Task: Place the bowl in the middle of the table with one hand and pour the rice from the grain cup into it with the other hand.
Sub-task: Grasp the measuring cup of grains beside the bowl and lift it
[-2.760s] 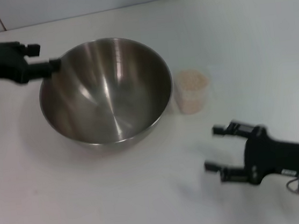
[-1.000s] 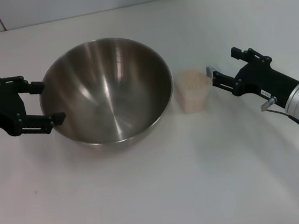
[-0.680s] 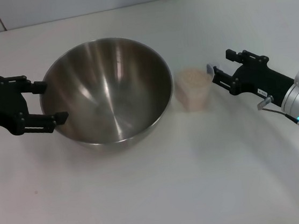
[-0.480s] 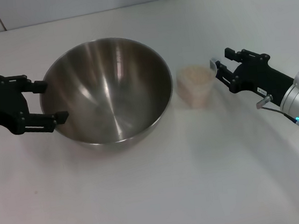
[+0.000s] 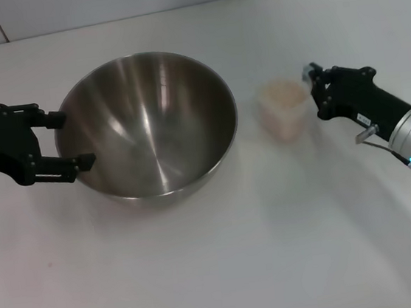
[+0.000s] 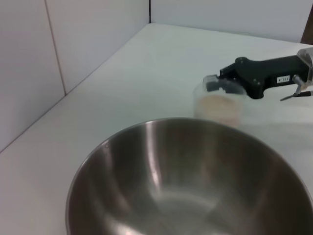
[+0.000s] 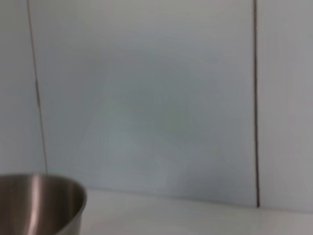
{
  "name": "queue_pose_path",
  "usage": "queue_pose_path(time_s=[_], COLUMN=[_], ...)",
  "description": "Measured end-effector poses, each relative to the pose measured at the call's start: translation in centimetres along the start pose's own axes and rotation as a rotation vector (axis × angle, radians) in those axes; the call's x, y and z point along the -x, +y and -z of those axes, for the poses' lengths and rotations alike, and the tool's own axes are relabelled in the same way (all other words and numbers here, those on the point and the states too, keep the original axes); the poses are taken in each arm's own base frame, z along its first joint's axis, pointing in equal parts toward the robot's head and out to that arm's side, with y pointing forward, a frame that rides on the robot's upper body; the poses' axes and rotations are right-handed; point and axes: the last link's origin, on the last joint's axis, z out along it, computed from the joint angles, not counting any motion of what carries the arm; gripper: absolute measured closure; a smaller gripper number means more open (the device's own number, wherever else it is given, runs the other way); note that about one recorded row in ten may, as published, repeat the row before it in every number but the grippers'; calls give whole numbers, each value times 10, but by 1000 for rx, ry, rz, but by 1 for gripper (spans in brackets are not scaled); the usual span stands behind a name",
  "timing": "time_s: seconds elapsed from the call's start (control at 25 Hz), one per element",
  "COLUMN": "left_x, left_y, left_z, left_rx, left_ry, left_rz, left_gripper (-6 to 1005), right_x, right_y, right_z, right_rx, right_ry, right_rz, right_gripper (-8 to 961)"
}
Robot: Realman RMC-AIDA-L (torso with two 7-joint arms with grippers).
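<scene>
The steel bowl (image 5: pixel 146 123) stands on the white table (image 5: pixel 219 271), left of the middle. My left gripper (image 5: pixel 70 140) is open at the bowl's left rim, its fingers apart from the wall. My right gripper (image 5: pixel 310 91) is shut on the right side of the translucent grain cup (image 5: pixel 282 112), which is right of the bowl and looks slightly lifted. Pale rice (image 5: pixel 281 90) fills the cup. The left wrist view shows the bowl (image 6: pixel 190 186), the cup (image 6: pixel 218 105) and the right gripper (image 6: pixel 217 84) on it. The right wrist view shows only the bowl's rim (image 7: pixel 39 203).
A tiled white wall (image 5: pixel 114 1) runs along the table's far edge. It also fills the right wrist view (image 7: pixel 146 98). The bare tabletop stretches in front of the bowl and to the right of the cup.
My right gripper reached the cup, closed on it and moved it to the right, away from the bowl. My left gripper opened wider beside the bowl's rim.
</scene>
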Motion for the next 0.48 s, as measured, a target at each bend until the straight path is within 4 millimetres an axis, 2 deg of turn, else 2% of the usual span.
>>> queue_pose_path(time_s=[0.32, 0.44, 0.48], left_x=[-2, -2, -2], left_y=[1, 1, 1], left_z=[-2, -2, -2], left_rx=[7, 7, 7], left_ry=[-4, -4, -4], left_rz=[-7, -8, -8], left_gripper=[163, 163, 163], right_x=[18, 37, 37], right_y=[-7, 2, 2], right_z=[12, 13, 13], right_rx=[-40, -19, -19], right_ry=[-156, -288, -288], right_rz=[4, 113, 113], right_gripper=[948, 948, 948])
